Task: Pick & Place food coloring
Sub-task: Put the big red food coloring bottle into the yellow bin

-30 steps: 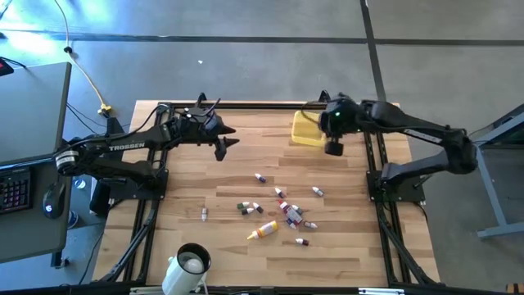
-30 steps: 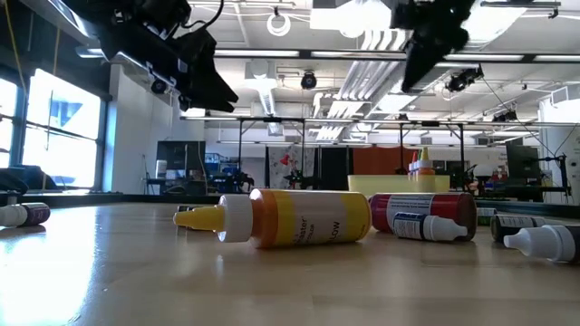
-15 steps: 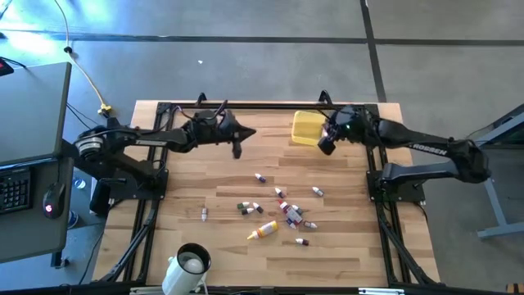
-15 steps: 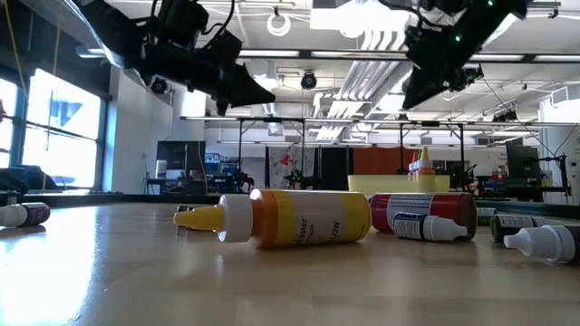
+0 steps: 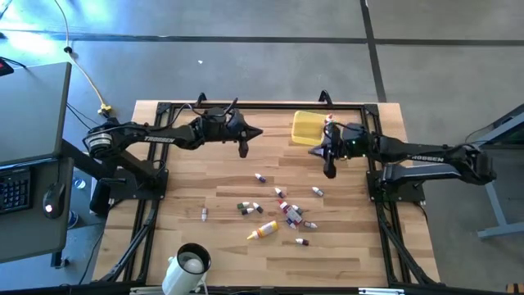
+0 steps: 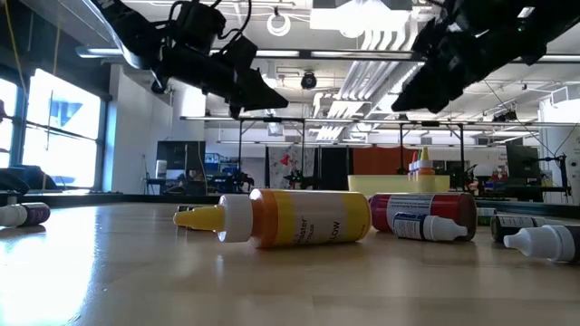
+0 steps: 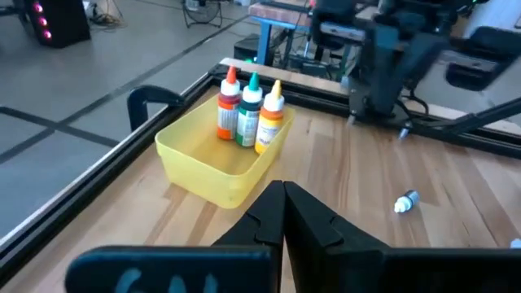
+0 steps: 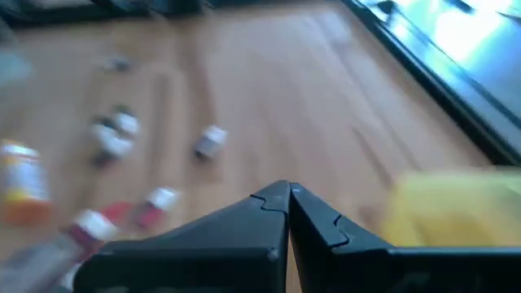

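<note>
A white mug (image 5: 190,264) stands at the lower edge of the high view, left of center, at the near end of the wooden table (image 5: 196,246). Just above it in that frame the food coloring bottles (image 5: 278,211) lie scattered across the middle of the board, most in a loose cluster right of center, with one small vial (image 5: 204,214) off by itself to the left. The largest of them, a yellow bottle (image 6: 294,218), lies on its side in the center of the low view, its pointed cap toward the left; a red-labelled bottle (image 6: 426,214) lies just right of it and a white-capped one (image 6: 541,242) at the right edge.

Higher in the high view, both arms reach in toward the middle above the bottles. The left gripper (image 5: 243,147) hangs left of center, its fingers (image 7: 313,224) pressed together with nothing between them. The right gripper (image 5: 330,166) hangs right of center, just below the tray, its fingers (image 8: 313,213) likewise closed and empty. In the low view both show as dark shapes in the upper part of the frame, clear of the tabletop.

At the far end of the table, upper center-right of the high view, sits a translucent yellow tray (image 5: 304,129). The left wrist view shows three bottles (image 7: 248,110) standing upright in its far corner, with orange, green and yellow caps.
</note>
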You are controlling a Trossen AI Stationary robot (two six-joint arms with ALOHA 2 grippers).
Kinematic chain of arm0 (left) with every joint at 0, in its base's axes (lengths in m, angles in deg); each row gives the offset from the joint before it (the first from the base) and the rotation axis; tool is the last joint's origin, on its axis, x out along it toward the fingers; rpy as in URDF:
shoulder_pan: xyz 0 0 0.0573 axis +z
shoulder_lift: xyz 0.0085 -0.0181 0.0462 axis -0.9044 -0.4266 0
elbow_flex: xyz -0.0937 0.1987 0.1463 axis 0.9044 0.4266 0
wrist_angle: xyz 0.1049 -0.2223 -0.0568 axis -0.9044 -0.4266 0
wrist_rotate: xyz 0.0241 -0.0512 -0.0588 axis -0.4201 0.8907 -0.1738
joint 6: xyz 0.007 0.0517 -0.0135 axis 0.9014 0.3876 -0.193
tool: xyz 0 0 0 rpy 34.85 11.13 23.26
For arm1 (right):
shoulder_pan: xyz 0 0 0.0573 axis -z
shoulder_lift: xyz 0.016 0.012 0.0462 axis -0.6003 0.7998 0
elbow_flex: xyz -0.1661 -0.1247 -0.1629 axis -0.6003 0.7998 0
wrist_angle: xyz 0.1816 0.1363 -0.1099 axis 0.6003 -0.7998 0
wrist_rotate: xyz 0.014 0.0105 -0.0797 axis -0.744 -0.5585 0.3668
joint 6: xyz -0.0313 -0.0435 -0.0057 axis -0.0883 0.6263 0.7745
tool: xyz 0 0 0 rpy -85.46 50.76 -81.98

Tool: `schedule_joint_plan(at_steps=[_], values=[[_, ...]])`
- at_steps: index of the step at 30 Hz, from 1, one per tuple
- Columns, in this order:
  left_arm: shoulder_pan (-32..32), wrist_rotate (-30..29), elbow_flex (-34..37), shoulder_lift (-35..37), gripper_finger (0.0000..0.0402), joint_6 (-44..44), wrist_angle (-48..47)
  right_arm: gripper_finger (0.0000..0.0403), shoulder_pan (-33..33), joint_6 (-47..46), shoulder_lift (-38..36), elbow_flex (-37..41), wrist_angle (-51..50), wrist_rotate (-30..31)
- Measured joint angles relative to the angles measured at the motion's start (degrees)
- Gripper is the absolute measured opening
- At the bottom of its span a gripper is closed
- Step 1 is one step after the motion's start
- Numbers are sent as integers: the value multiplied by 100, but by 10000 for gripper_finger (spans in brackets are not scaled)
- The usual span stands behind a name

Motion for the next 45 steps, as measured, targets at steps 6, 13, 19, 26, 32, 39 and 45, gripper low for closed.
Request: schedule_joint_plan(at_steps=[6,13,19,26,32,39,45], values=[[7,7,-33,4,3,10,-4,6,-683,-366,39,60,144,-245],[-14,930,-33,7,21,302,69,45,-1301,-132,504,59,199,367],[-265,1175,-33,7,94,778,9,101,-1506,-292,1221,59,753,533],[-1042,1248,-23,-221,147,1758,-216,126,-1555,41,1516,56,1289,1419],[-1598,902,-29,-851,150,1782,348,126,-1429,151,1063,56,1277,2062],[-1779,1201,-142,-1777,150,1680,1131,127,-1418,476,97,52,1211,2133],[-1901,1794,-867,-2616,150,1488,1177,127,-1420,227,-480,43,1027,2119]])
